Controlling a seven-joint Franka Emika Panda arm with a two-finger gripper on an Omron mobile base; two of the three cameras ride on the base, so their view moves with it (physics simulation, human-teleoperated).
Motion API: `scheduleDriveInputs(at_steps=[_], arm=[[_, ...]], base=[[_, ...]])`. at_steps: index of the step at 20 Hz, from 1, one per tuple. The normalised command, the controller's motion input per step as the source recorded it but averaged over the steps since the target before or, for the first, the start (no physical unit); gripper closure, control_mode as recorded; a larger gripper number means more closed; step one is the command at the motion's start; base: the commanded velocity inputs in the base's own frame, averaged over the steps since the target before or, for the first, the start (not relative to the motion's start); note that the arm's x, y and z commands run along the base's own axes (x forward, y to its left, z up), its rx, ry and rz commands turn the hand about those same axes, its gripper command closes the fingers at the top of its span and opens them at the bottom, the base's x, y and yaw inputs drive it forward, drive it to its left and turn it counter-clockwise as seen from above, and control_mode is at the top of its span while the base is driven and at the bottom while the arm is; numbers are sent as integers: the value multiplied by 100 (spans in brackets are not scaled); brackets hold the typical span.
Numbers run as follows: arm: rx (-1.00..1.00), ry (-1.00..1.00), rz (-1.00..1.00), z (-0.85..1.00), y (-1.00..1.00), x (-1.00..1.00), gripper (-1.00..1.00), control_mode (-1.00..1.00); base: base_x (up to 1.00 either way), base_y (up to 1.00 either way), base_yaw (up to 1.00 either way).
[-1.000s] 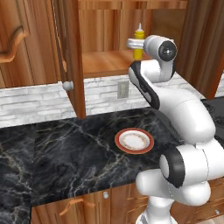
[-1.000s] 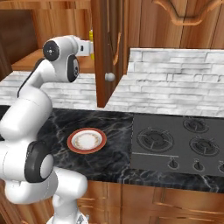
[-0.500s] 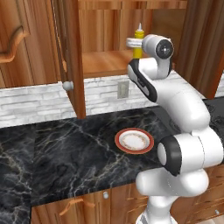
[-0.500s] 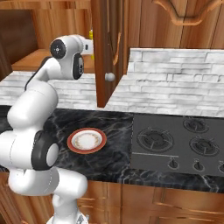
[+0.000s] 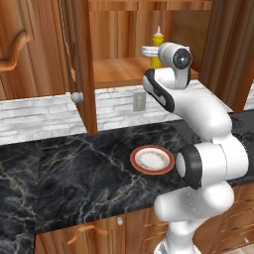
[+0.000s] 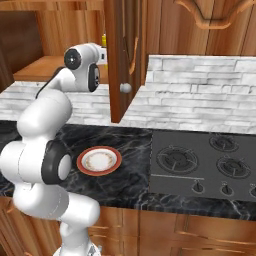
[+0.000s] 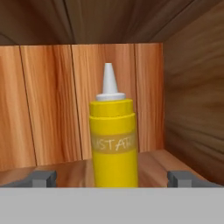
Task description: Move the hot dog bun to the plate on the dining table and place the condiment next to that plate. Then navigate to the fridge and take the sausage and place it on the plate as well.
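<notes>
One condiment stands upright on the wooden shelf of the open wall cabinet, a slim yellow squeeze bottle with a pale pointed nozzle; in the left base view it shows just behind the arm's hand. Its paler label band carries lettering that reads roughly "USTAR", the ends curving out of sight. The gripper faces the bottle with its jaws spread wide, one dark fingertip low on each side of the bottle and neither touching it. In the hand view the bottle stands near the cabinet's back wall, with bare shelf on both sides and the side wall close on the right. Two cabinet doors hang open, edge-on, each with a round knob. On the black marble counter below lies one white plate with a red-orange rim, with bare stone to its left. One cooktop with three burners in view sits to its right
</notes>
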Motion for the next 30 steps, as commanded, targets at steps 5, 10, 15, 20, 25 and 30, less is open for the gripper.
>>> scheduleDriveInputs(at_steps=[5, 10, 15, 20, 25, 30], arm=[[0, 0, 0, -3, 0, 23, -100, -100], [0, 0, 0, -4, -3, 18, -100, -100], [0, 0, 0, -4, -7, 10, -100, -100], [0, 0, 0, -9, -1, 14, -100, -100], [0, 0, 0, -7, 0, 15, -100, -100], [0, 0, 0, -8, 0, 17, -100, -100]], base=[[0, 0, 0], [0, 0, 0], [0, 0, 0], [0, 0, 0], [0, 0, 0], [0, 0, 0]])
